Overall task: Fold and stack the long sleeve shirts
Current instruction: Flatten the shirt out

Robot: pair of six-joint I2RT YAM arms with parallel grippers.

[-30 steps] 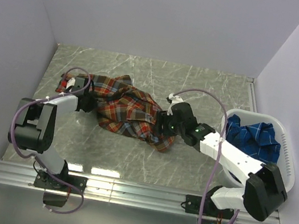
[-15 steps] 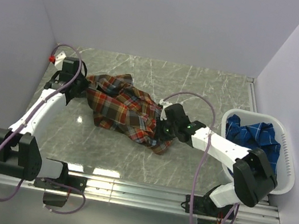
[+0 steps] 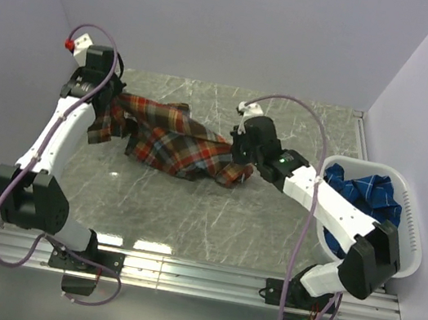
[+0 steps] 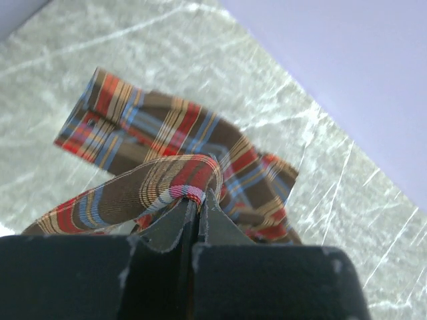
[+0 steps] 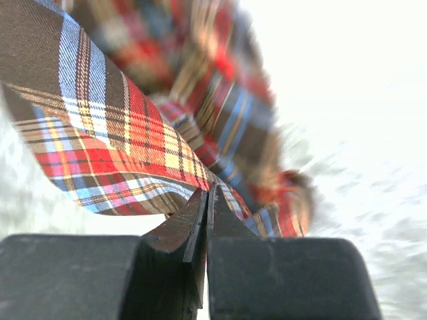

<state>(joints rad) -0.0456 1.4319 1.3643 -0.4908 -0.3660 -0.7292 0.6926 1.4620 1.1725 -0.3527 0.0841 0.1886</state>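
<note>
Grey-green marbled tabletop [image 3: 189, 209], pale walls on three sides, red-orange plaid shirt [image 3: 174, 149] bunched lengthwise across its middle, mid-section resting on the surface, both ends raised clear, white basket [image 3: 411, 232] standing at the right edge

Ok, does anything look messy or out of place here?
The red-orange plaid shirt is bunched and twisted between the left tool and right tool, not flat. The blue plaid shirt lies crumpled in the white plastic basket. Nothing looks damaged.
</note>
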